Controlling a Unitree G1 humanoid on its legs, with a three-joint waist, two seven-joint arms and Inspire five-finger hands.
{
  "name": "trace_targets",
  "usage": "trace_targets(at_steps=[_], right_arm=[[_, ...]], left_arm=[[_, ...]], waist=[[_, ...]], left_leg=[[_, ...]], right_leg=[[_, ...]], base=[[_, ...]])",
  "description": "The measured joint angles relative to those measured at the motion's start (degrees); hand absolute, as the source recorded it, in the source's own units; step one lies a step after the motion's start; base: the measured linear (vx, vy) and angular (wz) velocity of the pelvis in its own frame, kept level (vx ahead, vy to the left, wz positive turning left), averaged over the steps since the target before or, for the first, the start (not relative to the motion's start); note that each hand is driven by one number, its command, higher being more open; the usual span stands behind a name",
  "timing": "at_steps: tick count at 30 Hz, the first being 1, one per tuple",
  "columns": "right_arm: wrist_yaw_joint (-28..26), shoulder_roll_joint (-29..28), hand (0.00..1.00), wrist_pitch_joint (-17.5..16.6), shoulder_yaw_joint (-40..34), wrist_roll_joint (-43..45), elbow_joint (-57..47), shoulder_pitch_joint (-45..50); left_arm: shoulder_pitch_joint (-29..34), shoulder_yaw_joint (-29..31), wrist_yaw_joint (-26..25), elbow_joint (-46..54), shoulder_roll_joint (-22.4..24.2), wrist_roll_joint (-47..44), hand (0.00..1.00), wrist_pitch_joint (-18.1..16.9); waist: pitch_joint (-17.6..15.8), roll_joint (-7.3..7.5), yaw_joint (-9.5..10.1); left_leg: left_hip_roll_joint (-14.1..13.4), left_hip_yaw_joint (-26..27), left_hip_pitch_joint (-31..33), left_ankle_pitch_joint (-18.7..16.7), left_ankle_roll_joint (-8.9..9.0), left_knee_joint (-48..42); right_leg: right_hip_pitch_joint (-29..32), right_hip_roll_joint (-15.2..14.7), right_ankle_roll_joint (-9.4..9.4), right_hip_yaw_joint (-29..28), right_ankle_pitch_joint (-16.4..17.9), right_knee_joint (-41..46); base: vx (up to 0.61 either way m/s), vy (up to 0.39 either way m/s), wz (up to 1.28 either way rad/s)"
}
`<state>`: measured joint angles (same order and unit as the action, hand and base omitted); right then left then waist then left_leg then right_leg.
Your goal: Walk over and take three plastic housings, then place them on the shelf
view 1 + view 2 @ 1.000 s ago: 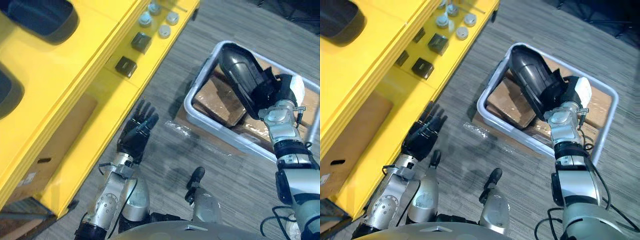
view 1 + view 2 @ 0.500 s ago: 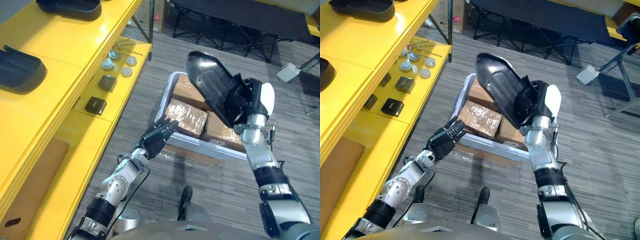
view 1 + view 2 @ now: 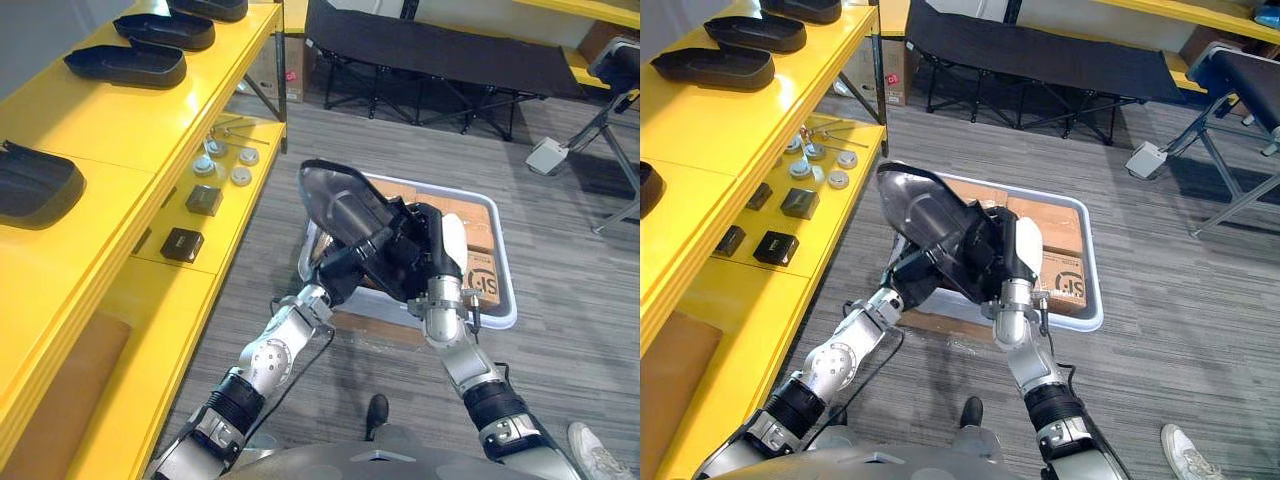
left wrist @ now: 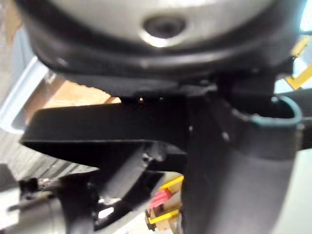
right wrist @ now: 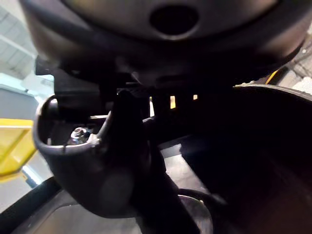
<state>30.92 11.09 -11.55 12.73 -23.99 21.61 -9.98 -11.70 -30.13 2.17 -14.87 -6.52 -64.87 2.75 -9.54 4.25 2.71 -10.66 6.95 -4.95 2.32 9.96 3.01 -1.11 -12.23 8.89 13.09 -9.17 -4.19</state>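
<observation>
Grey plank floor, yellow shelf | glossy black plastic housing held above grey tub | right hand clasps it | left hand under its edge, grip cannot be told | left wrist view shows cardboard box beneath

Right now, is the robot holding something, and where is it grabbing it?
A black plastic housing: the right hand grips its end nearest the robot, and the left hand is beneath it.

The yellow shelf along the frame's left carries dark plastic housings on its top level and small black boxes and round metal parts on the lower one, while the grey floor at centre holds a grey tray of cardboard boxes.
</observation>
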Motion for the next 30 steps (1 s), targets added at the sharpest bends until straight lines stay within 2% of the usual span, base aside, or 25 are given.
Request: trace_targets(at_steps=[5,6,12,16,24,27,29,30], right_arm=[[1.93,-1.35,0.00,0.02,1.93,1.78,0.78,-0.01],[2.15,-1.40,0.00,0.01,2.35,2.23,0.78,-0.02],[3.56,-1.81,0.00,0.00,4.89,4.55,0.78,-0.04],[4.72,-1.75,0.00,0.01,6.09,5.06,0.78,-0.04],[6.02,-1.70,0.00,-1.41,6.89,7.73,0.77,-0.10],[6.05,-1.70,0.00,-2.71,7.16,9.75,0.77,-0.22],[6.16,-1.84,0.00,-5.09,7.30,11.88,0.77,-0.19],[6.16,-1.84,0.00,-5.60,7.30,12.10,0.77,-0.19]], left_arm=[[-0.06,-0.88,-1.87,-0.34,-0.03,0.96,1.00,-0.08],[-0.08,-1.15,-2.00,-0.34,-0.03,2.14,0.00,-0.01],[-0.15,-4.09,-4.00,-2.12,-0.05,8.92,0.00,-0.24],[-0.22,-5.11,-7.90,-2.55,-0.04,11.52,0.00,-3.17],[-0.21,-6.73,-9.81,-2.55,0.08,8.71,0.00,-7.71],[-0.20,-7.13,-10.26,-2.55,0.35,7.98,0.00,-9.89],[-0.05,-6.37,-10.47,-2.59,1.22,3.76,0.00,-12.86],[-0.05,-6.10,-10.46,-2.59,1.22,3.76,0.00,-13.14]], waist=[[0.16,-0.08,0.26],[0.33,-0.08,0.24],[1.74,-0.15,0.15],[1.78,-0.19,0.10],[1.92,-0.39,0.01],[2.08,-0.43,-0.02],[2.09,-0.43,-0.09],[2.10,-0.44,-0.11]], left_leg=[[0.03,0.14,-0.67,-0.02,-0.01,0.01],[0.03,0.14,-0.66,-0.03,-0.01,0.01],[0.02,0.15,-0.64,-0.03,-0.02,-0.12],[0.00,0.29,-0.53,-0.06,-0.01,-0.51],[-0.02,0.64,-0.46,-0.05,-0.01,-0.68],[-0.02,0.69,-0.46,-0.06,-0.01,-0.65],[-0.02,0.74,-0.39,-0.06,-0.01,-0.60],[-0.02,0.74,-0.39,-0.06,-0.02,-0.60]], right_leg=[[-0.75,0.00,-0.04,0.04,-0.13,-0.20],[-0.75,0.00,-0.04,0.04,-0.13,-0.21],[-0.72,0.00,-0.23,0.10,-0.28,-0.28],[-0.60,-0.01,-0.32,0.09,-0.42,-0.29],[-0.22,-0.01,-0.48,-0.03,-0.59,-0.31],[-0.16,-0.01,-0.47,-0.03,-0.60,-0.31],[-0.03,-0.01,-0.47,-0.03,-0.61,-0.31],[-0.02,-0.01,-0.47,-0.03,-0.61,-0.31]], base=[[0.00,0.001,-0.01],[0.00,0.000,0.00],[-0.01,0.001,0.00],[-0.03,0.005,-0.03],[-0.01,0.003,-0.02],[0.00,0.000,0.00],[0.00,0.000,0.00],[0.00,0.000,0.00]])
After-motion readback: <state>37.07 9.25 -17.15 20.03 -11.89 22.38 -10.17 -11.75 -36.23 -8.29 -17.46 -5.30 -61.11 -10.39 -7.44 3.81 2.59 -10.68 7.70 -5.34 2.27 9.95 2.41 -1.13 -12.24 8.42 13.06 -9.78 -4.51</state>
